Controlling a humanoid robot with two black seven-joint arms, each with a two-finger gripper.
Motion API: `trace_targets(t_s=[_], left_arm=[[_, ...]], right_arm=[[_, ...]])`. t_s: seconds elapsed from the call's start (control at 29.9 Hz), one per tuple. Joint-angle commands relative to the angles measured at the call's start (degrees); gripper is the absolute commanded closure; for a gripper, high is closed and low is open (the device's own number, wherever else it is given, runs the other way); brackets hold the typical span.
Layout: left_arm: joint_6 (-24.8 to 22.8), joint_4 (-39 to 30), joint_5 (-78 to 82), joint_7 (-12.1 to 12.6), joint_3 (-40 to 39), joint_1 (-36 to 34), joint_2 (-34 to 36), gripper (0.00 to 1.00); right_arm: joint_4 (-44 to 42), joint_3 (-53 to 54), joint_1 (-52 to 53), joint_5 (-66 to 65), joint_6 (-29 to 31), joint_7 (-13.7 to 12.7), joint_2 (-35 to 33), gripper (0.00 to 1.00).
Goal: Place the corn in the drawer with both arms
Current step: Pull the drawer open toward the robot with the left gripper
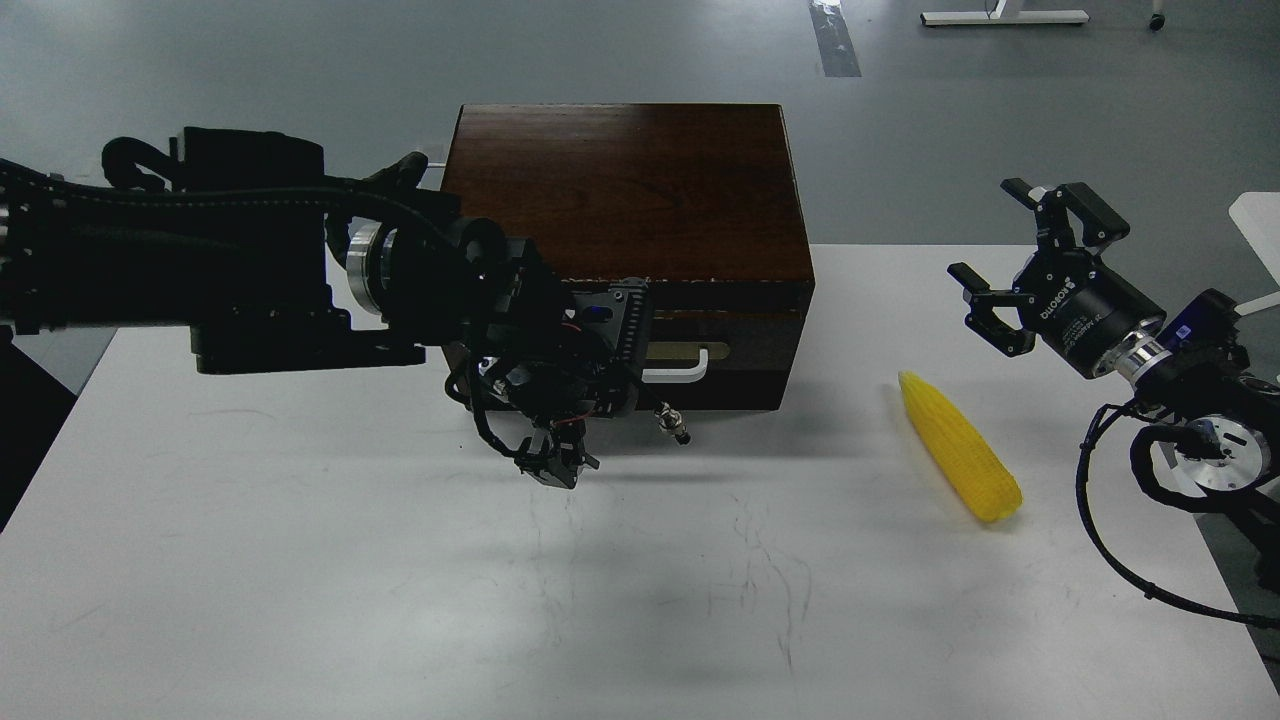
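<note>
1. My left hand (555, 465) hangs low before the dark brown wooden drawer (700, 345), still shut; I cannot tell its finger spread.
2. My right hand (1010, 265) hovers with fingers spread wide, holding nothing.
3. The bright yellow ridged plastic corn cob (960, 447) lies on the white worktop (300, 560), right of the cabinet; likely light, stiff, best gripped mid-length across its ridges.

Light falls evenly from overhead onto my white table (300, 600), bright but without hard glare. My left arm (200, 270) throws a soft, wide shadow toward the near edge; it reads as a black mass with little detail. The cabinet top (620, 180) carries a faint sheen. Focus stays sharp to the corners.
</note>
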Motion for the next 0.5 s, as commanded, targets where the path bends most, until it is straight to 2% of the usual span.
trace_targets(t_s=[0.0, 0.47], left_arm=[[0.0, -2.53, -1.34, 0.0, -0.25, -0.07, 0.38, 0.03], [0.0, -4.9, -3.1, 0.0, -0.6, -0.33, 0.64, 0.03]], right_arm=[[0.04, 0.01, -0.03, 0.01, 0.0, 0.0, 0.0, 0.0], [0.04, 0.01, -0.12, 0.01, 0.0, 0.0, 0.0, 0.0]])
